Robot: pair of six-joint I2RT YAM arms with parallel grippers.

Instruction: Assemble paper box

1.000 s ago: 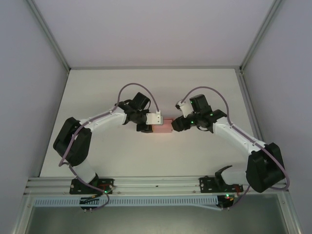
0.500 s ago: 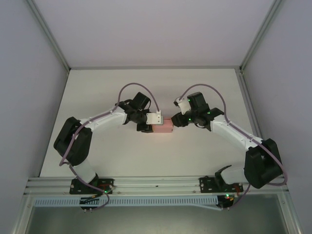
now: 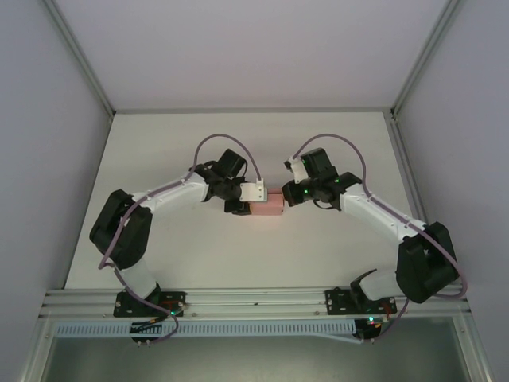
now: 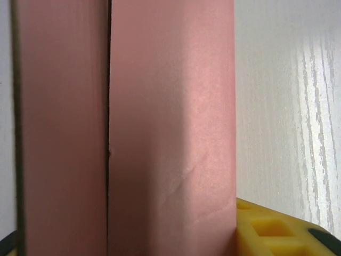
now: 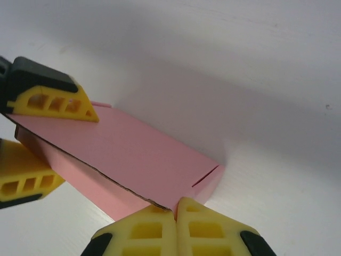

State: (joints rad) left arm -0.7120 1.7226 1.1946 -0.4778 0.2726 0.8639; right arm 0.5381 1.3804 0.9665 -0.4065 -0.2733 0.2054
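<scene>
The pink paper box [image 3: 268, 206] is held folded above the table's middle, between both grippers. My left gripper [image 3: 250, 205] is shut on its left end. In the left wrist view the box [image 4: 170, 133] stands close up with a seam down it, and a yellow finger [image 4: 272, 229] presses its right side. In the right wrist view the left arm's yellow fingers [image 5: 53, 101] clamp the far end of the box [image 5: 128, 154] from both sides. My right gripper [image 5: 176, 210] is shut, its tips pressed together against the box's near end, by a raw cut edge. That gripper [image 3: 288, 198] meets the box's right end.
The white table [image 3: 238, 151] is walled on three sides by grey panels. A metal rail [image 3: 254, 302] with both arm bases runs along the near edge. Purple cables loop over both wrists.
My right gripper has closed at the box's right end. The left gripper and the box have barely shifted.
</scene>
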